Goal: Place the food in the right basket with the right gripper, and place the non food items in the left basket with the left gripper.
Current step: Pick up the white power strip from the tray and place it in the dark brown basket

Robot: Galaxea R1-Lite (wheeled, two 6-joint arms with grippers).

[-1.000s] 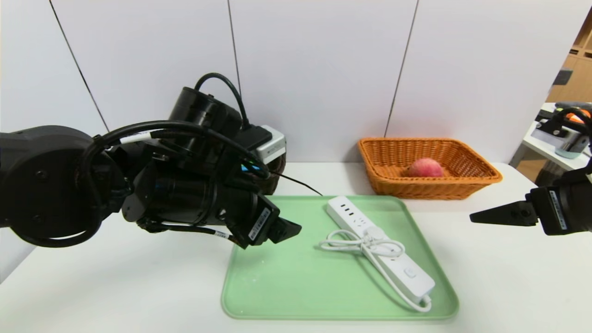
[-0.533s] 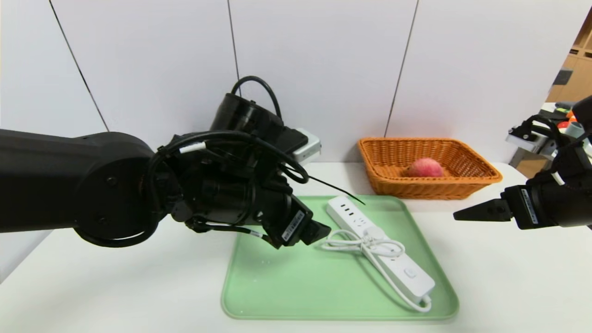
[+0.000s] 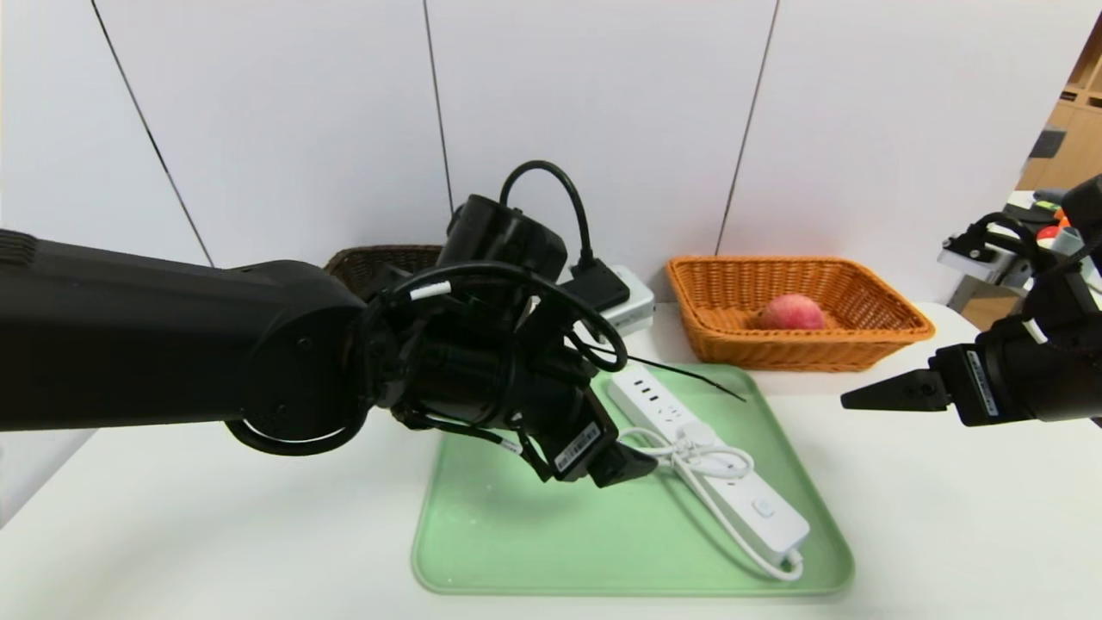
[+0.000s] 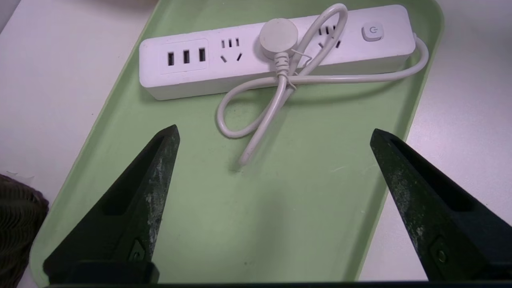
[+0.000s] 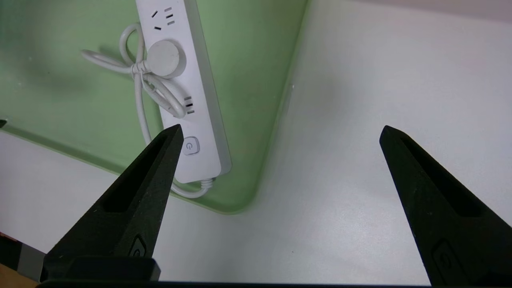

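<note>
A white power strip [image 3: 758,508] [image 4: 276,48] [image 5: 192,80] with its cord tied in a loop lies on the green tray [image 3: 534,534] [image 4: 224,224]. My left gripper [image 3: 633,461] [image 4: 274,134] hovers open over the tray, just short of the cord loop, with nothing between its fingers. A pink peach [image 3: 792,312] rests in the orange right basket [image 3: 887,340]. The dark left basket [image 3: 379,258] shows partly behind my left arm. Over the bare table right of the tray, my right gripper [image 3: 861,400] [image 5: 280,130] hangs open and empty.
The white table [image 3: 947,534] runs wide on both sides of the tray. A grey panelled wall [image 3: 603,129] stands close behind the baskets. A second table with clutter [image 3: 1033,258] sits at the far right.
My left arm has swung right and down across the tray, its gripper now near the cord loop. The right gripper has shifted slightly left. Both stayed open.
</note>
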